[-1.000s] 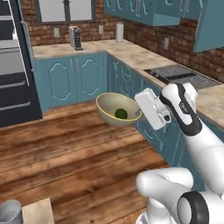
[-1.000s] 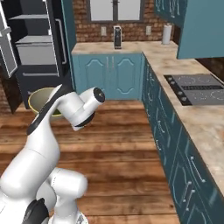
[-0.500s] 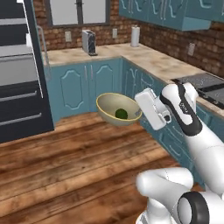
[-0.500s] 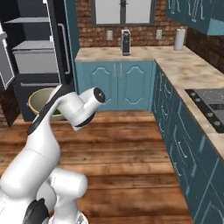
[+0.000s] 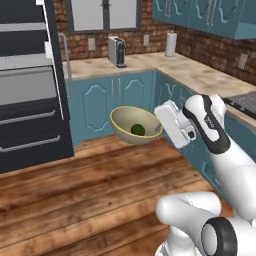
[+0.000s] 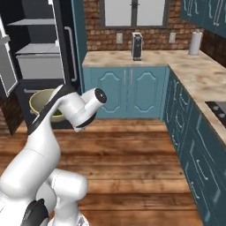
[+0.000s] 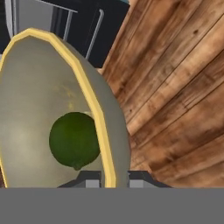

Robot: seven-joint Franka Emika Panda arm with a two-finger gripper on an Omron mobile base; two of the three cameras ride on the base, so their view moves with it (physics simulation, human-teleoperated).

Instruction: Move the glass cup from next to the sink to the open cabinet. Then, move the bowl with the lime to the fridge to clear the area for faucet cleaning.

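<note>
Got my gripper (image 7: 107, 177) pinching the bowl (image 5: 134, 125) by its rim, mid-frame over the wood floor (image 5: 100, 185), lime (image 5: 138, 130) sitting inside. I'd keep it level so the lime doesn't roll out. Open fridge (image 6: 37, 62) sits upper left; its door (image 6: 6, 57) could get in my way.

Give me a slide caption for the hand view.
Fingers pinch the rim of the bowl, lime inside, above wooden floor.

Tan L-shaped countertop (image 5: 200, 75) ran over teal cabinets (image 5: 112, 100); coffee machine (image 5: 116, 51) and paper towel roll (image 5: 171, 44) stood on it. Wood floor (image 5: 90, 195) lay below.
</note>
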